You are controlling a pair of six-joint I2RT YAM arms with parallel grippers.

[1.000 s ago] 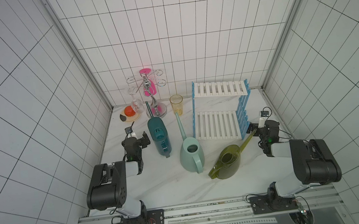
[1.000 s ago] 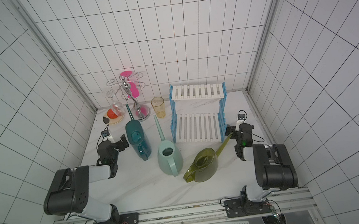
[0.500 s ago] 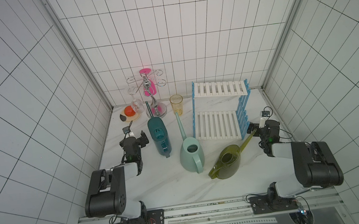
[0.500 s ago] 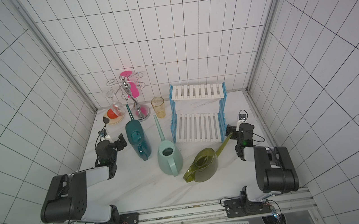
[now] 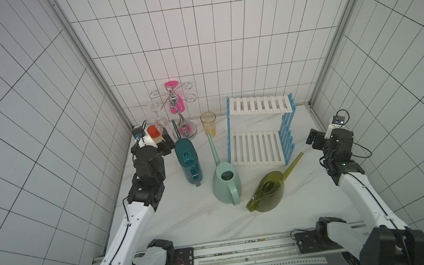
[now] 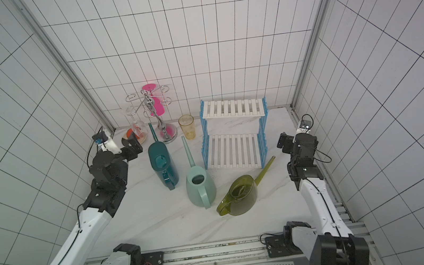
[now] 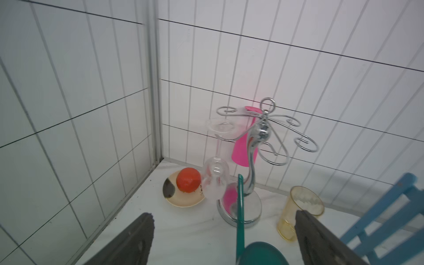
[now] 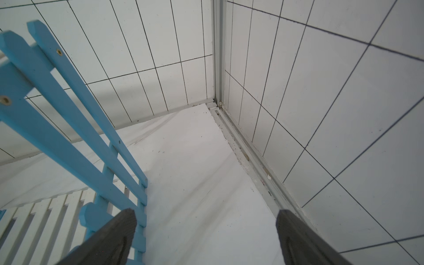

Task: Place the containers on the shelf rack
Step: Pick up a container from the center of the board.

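Three containers stand on the table in both top views: a dark teal can [image 5: 188,161] [image 6: 162,164], a pale mint can [image 5: 226,184] [image 6: 200,189] and an olive-green can [image 5: 270,191] [image 6: 241,194]. The shelf rack [image 5: 256,147] [image 6: 232,150] stands behind them with both white shelves bare. My left gripper [image 5: 164,145] [image 7: 222,215] is open, just left of the teal can [image 7: 261,253], holding nothing. My right gripper [image 5: 313,139] [image 8: 206,211] is open over bare table, right of the rack's blue side panel [image 8: 68,119].
At the back left stands a chrome hanger stand [image 5: 183,120] with a pink cup [image 5: 175,107] and a clear wine glass [image 5: 160,120] hanging on it. A plate [image 7: 183,202] with an orange-red fruit [image 7: 187,182] lies beside it. A yellow cup [image 5: 209,123] stands left of the rack. Tiled walls close three sides.
Both arms have stretched out from a folded pose. The left gripper has moved toward the back beside the teal can, and the right gripper slightly toward the back. The cans have not moved.
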